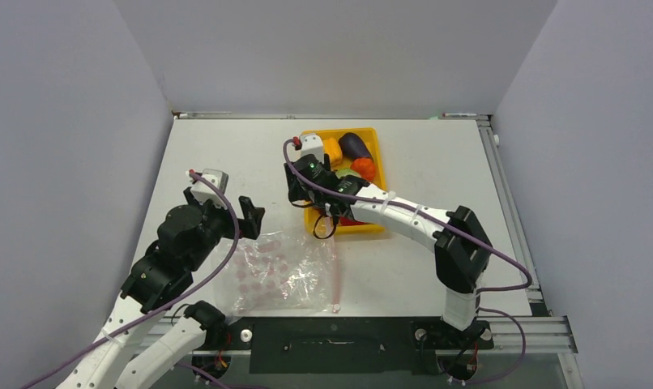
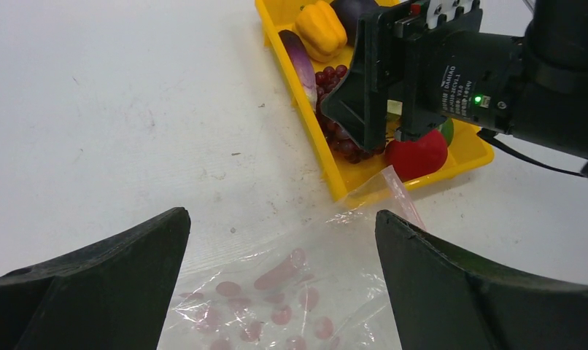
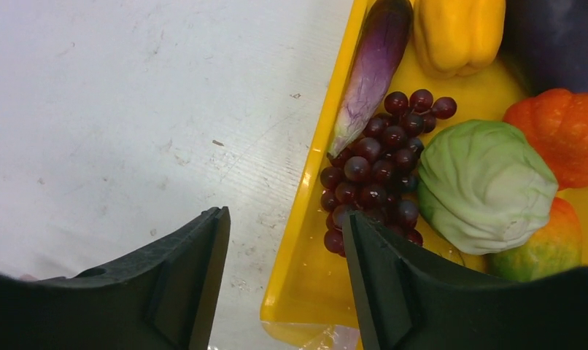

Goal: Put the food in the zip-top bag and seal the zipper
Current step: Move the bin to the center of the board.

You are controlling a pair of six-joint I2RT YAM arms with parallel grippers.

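Clear plastic printed with pink-red dots forms the zip-top bag (image 1: 279, 271), which lies crumpled on the table (image 1: 437, 146) at front left, with the pink zipper (image 1: 337, 279) along its right edge. The food (image 1: 357, 146) is contained in the yellow tray (image 1: 378, 162) just behind. The grape bunch (image 3: 378, 171), hidden under the right arm in the top view, is shown by the right wrist view beside a slim eggplant (image 3: 371, 69). The left gripper (image 2: 280, 219) is held wide above the bag. The right gripper (image 3: 284, 219), angled down, is partly open astride the tray's left wall, gripping nothing.
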